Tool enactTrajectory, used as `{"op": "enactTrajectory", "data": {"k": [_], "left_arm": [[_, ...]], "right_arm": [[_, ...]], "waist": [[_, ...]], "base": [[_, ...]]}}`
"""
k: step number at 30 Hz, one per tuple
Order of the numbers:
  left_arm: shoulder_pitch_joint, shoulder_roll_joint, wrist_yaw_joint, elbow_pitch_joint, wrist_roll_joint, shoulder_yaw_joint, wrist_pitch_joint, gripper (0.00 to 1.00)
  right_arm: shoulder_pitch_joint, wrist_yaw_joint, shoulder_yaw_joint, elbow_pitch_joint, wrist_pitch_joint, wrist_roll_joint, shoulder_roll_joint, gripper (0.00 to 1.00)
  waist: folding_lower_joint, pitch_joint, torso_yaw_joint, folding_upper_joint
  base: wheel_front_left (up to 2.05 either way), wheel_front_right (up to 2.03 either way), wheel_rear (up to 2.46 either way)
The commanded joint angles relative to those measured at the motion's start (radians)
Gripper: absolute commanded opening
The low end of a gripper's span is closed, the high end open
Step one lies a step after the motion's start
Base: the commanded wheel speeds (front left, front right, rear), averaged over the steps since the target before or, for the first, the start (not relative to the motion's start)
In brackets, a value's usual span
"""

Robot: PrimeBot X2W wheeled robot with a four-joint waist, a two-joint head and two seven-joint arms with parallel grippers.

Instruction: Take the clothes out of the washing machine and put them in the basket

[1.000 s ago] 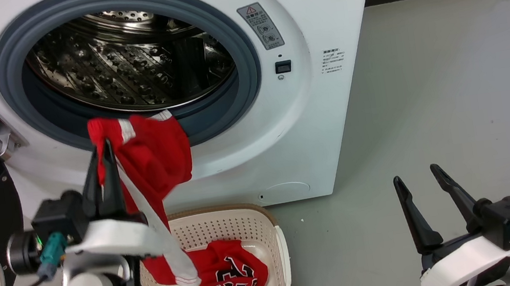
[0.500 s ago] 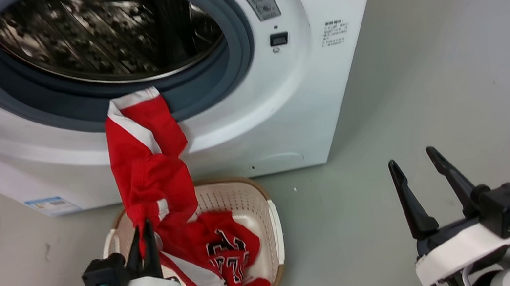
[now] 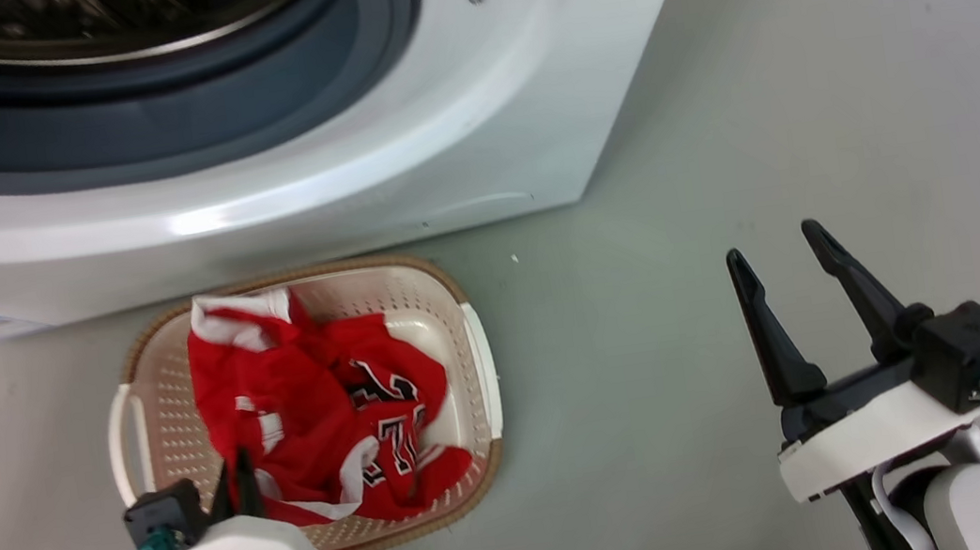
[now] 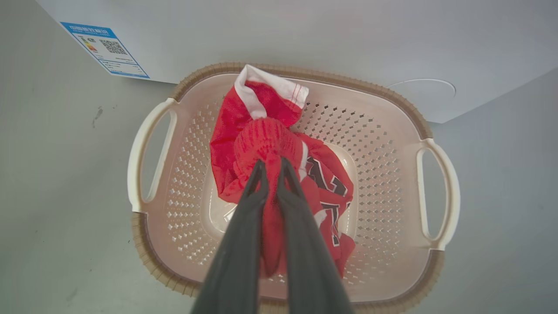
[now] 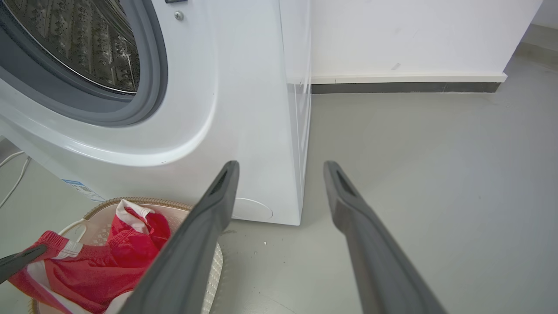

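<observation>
The cream basket (image 3: 312, 273) sits on the floor right in front of the white washing machine (image 3: 345, 180). Both clothes lie in it: the red garment with white trim (image 3: 237, 370) on the left, the lettered jersey (image 3: 390, 411) to the right. My left gripper (image 3: 232, 470) is at the basket's near edge, shut on a fold of the trimmed garment (image 4: 261, 139), with red cloth pinched between the fingers (image 4: 248, 209) over the basket (image 4: 370, 89). My right gripper (image 3: 772, 243) hangs open above bare floor to the right, holding nothing. The right wrist view looks past its gripper (image 5: 279, 165) at the drum (image 5: 87, 43).
A blue energy label (image 4: 104, 50) sticks to the machine's lower front. Grey floor (image 3: 805, 82) stretches open to the right of the machine and basket. A white wall with dark skirting (image 5: 405, 87) runs behind. A pale cable (image 5: 13, 172) trails at the machine's left.
The head camera has tilted down. My left gripper came down from the porthole rim to the basket, and the trimmed garment that hung from the door opening now lies in the basket.
</observation>
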Motion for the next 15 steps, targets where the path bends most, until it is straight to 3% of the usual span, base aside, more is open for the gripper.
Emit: {"op": "enactTrajectory", "data": {"k": [1, 15], "left_arm": [[-0.031, 0.012, -0.002, 0.015, 0.011, 0.020, -0.007, 0.00], [-0.216, 0.060, 0.000, 0.175, 0.043, 0.152, -0.006, 0.00]], "right_arm": [[-0.028, -0.001, 0.005, 0.000, -0.010, 0.003, 0.002, 1.00], [-0.106, -0.001, 0.034, -0.001, -0.045, 0.017, 0.002, 1.00]], "waist": [[-0.0002, 0.054, -0.026, 0.0000], [-0.0002, 0.246, -0.084, 0.0000]], "base": [[0.00, 0.00, 0.00], [0.00, 0.00, 0.00]]}}
